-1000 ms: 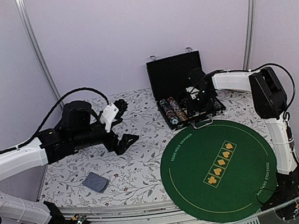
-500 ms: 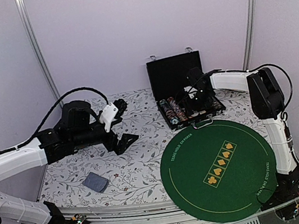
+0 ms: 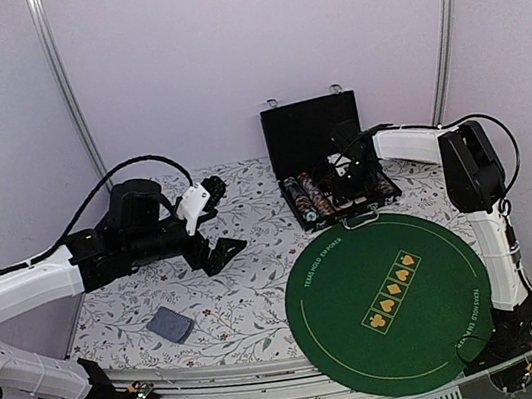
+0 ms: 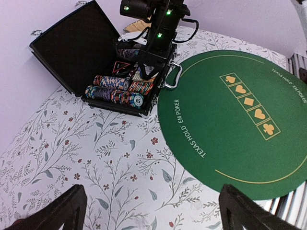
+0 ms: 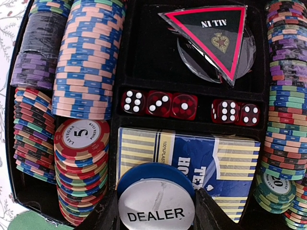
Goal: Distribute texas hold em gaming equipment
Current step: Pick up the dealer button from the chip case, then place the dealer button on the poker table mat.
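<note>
Dealer disc (image 5: pixel 156 213), partly hiding card box (image 5: pixel 225 163)

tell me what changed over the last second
The right pincer slid a little left over the open case; its fingers now flank the white dealer disc. The left pincer, wide open, the card deck and the green mat stayed put.

White DEALER disc (image 5: pixel 156 208) by card box (image 5: pixel 225 160), chip rows (image 5: pixel 86 62) flanking
</note>
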Controlling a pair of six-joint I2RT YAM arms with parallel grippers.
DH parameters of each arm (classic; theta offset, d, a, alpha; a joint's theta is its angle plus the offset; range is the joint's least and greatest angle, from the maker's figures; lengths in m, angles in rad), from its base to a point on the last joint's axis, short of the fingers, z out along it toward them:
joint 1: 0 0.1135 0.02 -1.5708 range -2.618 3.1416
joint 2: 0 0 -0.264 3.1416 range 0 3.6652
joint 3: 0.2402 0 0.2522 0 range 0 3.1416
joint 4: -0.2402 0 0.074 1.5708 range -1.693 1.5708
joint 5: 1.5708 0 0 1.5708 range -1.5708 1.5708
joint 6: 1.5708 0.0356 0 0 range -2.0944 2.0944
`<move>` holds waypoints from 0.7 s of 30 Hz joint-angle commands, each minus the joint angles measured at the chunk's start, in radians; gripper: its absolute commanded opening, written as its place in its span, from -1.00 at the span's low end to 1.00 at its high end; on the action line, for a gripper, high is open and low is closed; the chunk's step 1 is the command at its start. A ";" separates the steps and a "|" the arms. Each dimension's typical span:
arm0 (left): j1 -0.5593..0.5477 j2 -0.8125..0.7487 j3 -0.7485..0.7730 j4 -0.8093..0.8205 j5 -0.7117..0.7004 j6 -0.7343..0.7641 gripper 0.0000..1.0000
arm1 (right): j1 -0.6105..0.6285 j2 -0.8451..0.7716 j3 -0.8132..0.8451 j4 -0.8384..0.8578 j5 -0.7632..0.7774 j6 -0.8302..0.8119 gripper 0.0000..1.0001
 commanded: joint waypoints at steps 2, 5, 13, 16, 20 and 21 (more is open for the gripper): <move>-0.011 -0.023 -0.011 0.012 -0.003 0.014 0.97 | 0.012 -0.027 0.007 -0.033 0.013 0.013 -0.09; -0.012 -0.023 -0.011 0.012 -0.003 0.014 0.97 | 0.012 -0.056 0.006 -0.016 0.019 0.015 -0.15; -0.012 -0.026 -0.011 0.011 -0.003 0.016 0.97 | 0.012 -0.102 0.007 0.011 0.054 0.011 -0.20; -0.012 -0.024 -0.011 0.011 -0.003 0.018 0.97 | 0.012 -0.113 0.007 0.014 0.054 0.011 -0.21; -0.012 -0.027 -0.010 0.010 -0.004 0.018 0.97 | 0.013 -0.134 0.013 0.004 0.053 0.009 -0.23; -0.011 -0.027 -0.009 0.009 -0.005 0.018 0.97 | 0.014 -0.146 0.013 -0.002 0.046 0.009 -0.23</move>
